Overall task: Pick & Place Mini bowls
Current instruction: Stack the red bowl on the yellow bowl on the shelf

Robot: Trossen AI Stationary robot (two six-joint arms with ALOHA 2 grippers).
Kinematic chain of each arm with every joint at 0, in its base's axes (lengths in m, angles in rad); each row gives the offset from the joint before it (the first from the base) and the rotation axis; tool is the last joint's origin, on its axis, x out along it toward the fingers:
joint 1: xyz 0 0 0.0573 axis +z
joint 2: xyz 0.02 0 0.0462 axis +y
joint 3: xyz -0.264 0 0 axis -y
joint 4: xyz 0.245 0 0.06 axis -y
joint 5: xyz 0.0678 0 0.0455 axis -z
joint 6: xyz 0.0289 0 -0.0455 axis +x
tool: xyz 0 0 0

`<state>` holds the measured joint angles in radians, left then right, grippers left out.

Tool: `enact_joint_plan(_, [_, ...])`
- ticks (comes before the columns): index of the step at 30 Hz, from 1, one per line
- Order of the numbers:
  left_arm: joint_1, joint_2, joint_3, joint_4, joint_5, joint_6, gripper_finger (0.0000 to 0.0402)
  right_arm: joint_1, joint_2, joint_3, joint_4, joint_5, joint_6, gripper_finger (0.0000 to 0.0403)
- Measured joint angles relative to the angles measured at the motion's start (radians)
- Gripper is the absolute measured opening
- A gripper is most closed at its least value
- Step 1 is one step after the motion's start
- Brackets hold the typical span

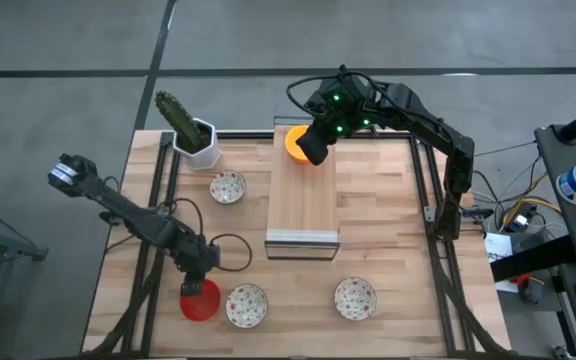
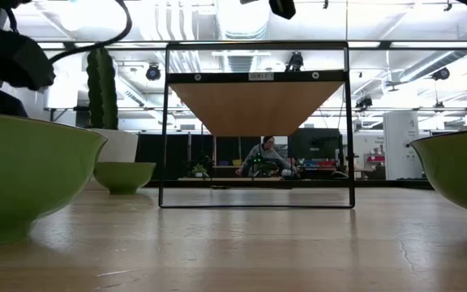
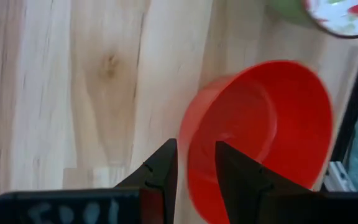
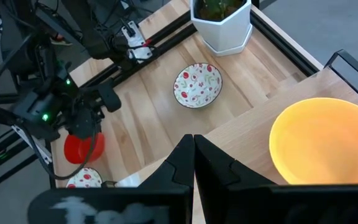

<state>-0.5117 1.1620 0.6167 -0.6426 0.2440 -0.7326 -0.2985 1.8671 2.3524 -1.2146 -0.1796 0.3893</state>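
I think the biggest danger is at the raised wooden shelf (image 1: pixel 303 195) in the middle of the table (image 1: pixel 388 215). The orange bowl (image 1: pixel 295 142) sits at the shelf's far end, and the right claw (image 1: pixel 315 150) hangs just above it with its two fingers pressed together, holding nothing. If I bring that arm down now, it could bump the bowl off the shelf. Next is the left claw (image 1: pixel 200 282), down at the near edge of the table. It is about to pinch the rim of the red bowl (image 1: pixel 200 299), one finger inside and one outside. The grip will be only on a thin edge, so the bowl could slip or tip when I lift. A flower bowl (image 1: pixel 247 304) lies just beside the red one and could get knocked. Two more flower bowls (image 1: pixel 228 187) (image 1: pixel 355 297) and the cactus pot (image 1: pixel 195 138) sit well away.
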Motion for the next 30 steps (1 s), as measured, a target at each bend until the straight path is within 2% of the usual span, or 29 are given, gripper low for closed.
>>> enact_joint_plan(10, [0.000,0.098,0.000,0.000,0.011,-0.018,0.0097,0.000,0.000,0.000,0.001,0.023,-0.003,0.0008])
enact_joint_plan(15, [0.000,0.119,0.000,-0.001,0.032,-0.023,0.0062,0.000,0.000,0.000,0.001,0.025,-0.003,0.0008])
enact_joint_plan(20, [0.000,0.098,0.000,-0.002,0.031,-0.029,0.0008,0.000,0.000,0.000,0.001,0.025,-0.004,0.0008])
enact_joint_plan(25, [0.000,0.066,0.000,-0.020,0.050,-0.047,0.0002,0.004,0.000,0.000,0.001,0.025,-0.013,0.0008])
enact_joint_plan(30, [0.001,0.000,0.000,-0.064,0.109,-0.098,0.0002,0.030,0.000,0.000,0.002,0.024,-0.117,0.0008])
